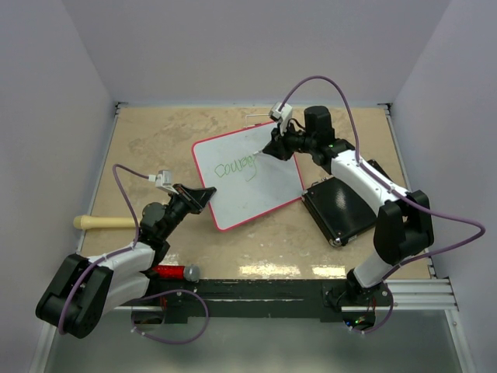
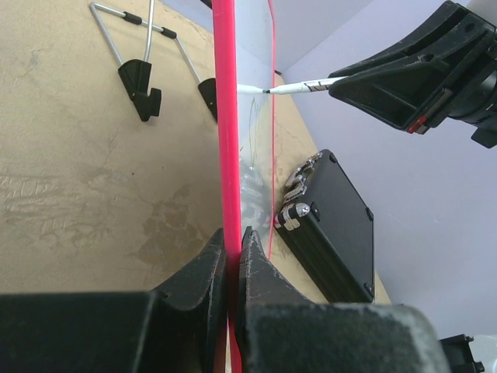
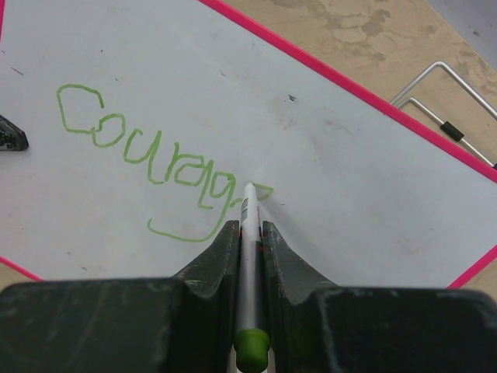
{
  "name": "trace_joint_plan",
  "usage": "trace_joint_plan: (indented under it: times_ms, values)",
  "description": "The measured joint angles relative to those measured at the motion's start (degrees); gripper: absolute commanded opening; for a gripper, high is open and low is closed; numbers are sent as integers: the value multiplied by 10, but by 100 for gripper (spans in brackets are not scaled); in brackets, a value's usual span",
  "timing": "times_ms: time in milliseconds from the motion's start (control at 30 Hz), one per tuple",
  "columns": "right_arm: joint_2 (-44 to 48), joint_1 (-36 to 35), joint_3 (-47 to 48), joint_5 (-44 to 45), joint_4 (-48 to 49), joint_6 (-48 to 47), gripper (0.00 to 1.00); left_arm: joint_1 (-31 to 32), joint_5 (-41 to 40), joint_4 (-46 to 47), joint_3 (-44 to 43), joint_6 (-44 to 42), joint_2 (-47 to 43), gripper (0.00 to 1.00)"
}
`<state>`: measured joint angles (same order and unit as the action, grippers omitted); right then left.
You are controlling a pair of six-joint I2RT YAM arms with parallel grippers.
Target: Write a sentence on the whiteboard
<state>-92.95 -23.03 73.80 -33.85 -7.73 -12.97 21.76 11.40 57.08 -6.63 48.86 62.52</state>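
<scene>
The whiteboard (image 1: 248,186), white with a red rim, is held tilted above mid-table with green writing (image 1: 237,167) on it. My left gripper (image 1: 203,193) is shut on the board's near-left rim (image 2: 226,155), seen edge-on in the left wrist view. My right gripper (image 1: 273,148) is shut on a white marker (image 3: 248,256) with a green end cap. The marker tip touches the board (image 3: 349,171) just right of the green letters "Courag" (image 3: 147,148), at a small fresh stroke. The marker also shows in the left wrist view (image 2: 291,88).
A black rectangular case (image 1: 342,206) lies right of the board, also in the left wrist view (image 2: 334,225). A wooden handle (image 1: 97,222) lies at the far left. A thick red cylinder (image 1: 172,272) lies by the near edge. Wire stand legs (image 2: 136,47) show behind the board.
</scene>
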Motion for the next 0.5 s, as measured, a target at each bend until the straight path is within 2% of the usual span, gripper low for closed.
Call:
trace_joint_plan:
  times_ms: [500]
  values:
    - [15, 0, -34, -13, -23, -24, 0, 0, -3, -1, 0, 1, 3, 0]
